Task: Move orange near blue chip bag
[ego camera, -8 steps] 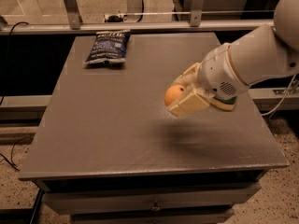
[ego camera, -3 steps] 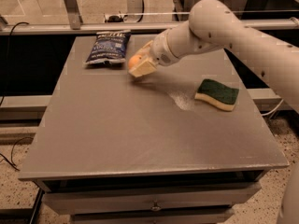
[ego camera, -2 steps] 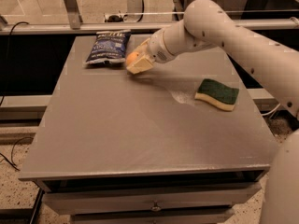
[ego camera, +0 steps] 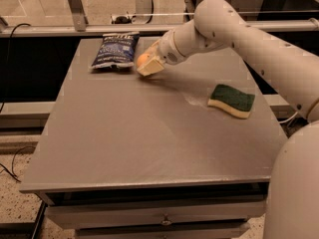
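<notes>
The end effector point(ego camera: 147, 65) is right beside the blue chip bag point(ego camera: 115, 50), on its right edge, low over the desk point(ego camera: 149, 138). It is opening around the orange point(ego camera: 142, 59), which peeks out between the pale fingers, nearly touching the bag. A green-and-yellow sponge point(ego camera: 232, 100) lies well to the right of the bag.

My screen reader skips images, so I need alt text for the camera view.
The robot's hand is releasing the orange just beside the blue chip bag at the far end of a grey table. A green-and-yellow sponge lies apart, toward the picture's right.
</notes>
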{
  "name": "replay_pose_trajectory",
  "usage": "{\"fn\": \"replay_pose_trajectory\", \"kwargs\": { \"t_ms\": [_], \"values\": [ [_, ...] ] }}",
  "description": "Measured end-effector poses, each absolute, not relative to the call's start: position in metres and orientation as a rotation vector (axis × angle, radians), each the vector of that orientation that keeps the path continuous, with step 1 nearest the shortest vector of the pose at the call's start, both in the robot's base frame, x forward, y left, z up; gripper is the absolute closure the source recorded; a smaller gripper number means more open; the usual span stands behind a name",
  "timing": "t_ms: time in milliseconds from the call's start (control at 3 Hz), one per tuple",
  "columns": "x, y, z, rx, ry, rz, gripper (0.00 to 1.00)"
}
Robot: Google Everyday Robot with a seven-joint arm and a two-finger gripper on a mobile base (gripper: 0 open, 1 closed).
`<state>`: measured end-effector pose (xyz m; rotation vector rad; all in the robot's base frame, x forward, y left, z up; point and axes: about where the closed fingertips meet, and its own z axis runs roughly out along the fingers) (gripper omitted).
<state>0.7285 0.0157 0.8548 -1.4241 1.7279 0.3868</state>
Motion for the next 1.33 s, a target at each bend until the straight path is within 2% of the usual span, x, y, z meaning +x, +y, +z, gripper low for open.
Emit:
{"fn": "replay_pose_trajectory", "kwargs": {
  "t_ms": [667, 1000, 1333],
  "values": [
    [0.7331, 0.0176, 0.8564, -1.430, 1.723, 0.396, 0.13],
    [0.7317, 0.0197, 0.8593, -1.437, 1.716, 0.404, 0.00],
    [0.7297, 0.0230, 0.8615, -1.447, 1.707, 0.419, 0.00]
  ]
}}
